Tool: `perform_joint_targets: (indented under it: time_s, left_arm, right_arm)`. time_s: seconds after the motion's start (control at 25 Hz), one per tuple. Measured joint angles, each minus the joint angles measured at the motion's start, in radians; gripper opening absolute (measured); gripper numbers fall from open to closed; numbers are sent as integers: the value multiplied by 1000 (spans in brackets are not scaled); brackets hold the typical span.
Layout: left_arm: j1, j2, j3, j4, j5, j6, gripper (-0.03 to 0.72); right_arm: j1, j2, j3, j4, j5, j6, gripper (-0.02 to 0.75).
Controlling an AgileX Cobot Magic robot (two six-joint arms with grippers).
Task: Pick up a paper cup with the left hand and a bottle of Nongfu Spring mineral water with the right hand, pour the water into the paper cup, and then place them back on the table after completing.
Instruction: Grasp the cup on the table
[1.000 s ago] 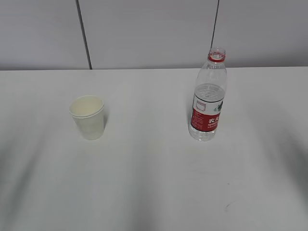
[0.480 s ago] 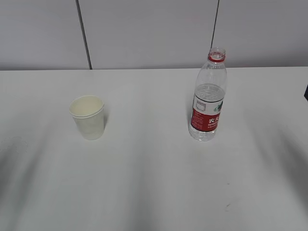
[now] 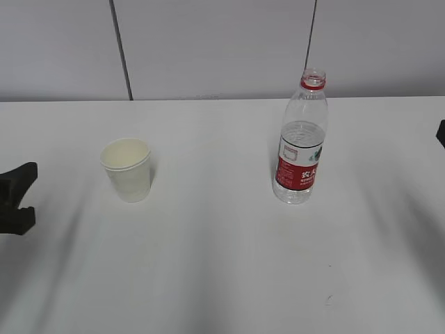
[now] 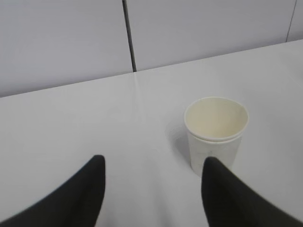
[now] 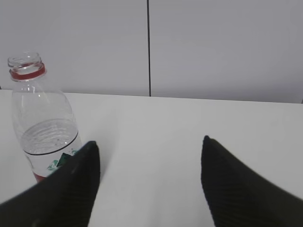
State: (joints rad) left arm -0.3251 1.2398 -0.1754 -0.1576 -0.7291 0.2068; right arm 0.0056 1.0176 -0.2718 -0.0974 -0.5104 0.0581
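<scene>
With both the left hand [image 4: 151, 189] and right hand [image 5: 149, 182] spread empty, the light, crushable paper cup [image 3: 126, 169], left of the uncapped bottle [image 3: 300, 149], is best gripped gently mid-wall.

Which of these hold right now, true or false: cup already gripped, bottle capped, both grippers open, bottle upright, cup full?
1. The left gripper is closed on the paper cup. False: its fingers are spread and the cup stands free on the table, ahead of them and to the right.
2. The Nongfu Spring bottle has its cap on. False: the neck is open, only the red ring shows.
3. The right gripper is open. True.
4. The bottle stands upright, partly filled with water. True.
5. The cup is full of water. False: its inside looks dry and empty in the left wrist view.
</scene>
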Motion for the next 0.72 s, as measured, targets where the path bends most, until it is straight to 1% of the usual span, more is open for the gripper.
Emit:
perform_joint_targets:
  time_s: [0.2,0.32,0.52,0.72]
  left_arm:
    - [-1,228,-3,158,-232,-90,408]
    - [-1,372,-6,198,-371,-100,408]
    - [-1,526,-25,218,-401,-103,408]
    - [-1,554,-40,240,-408,-103,408]
  right_arm:
    - [0,0,0,0,-1,0,496]
    - [0,0,0,0,-1,0,496]
    - [0,0,0,0,-1,0,496]
    - [0,0,0,-2,-1,0,496]
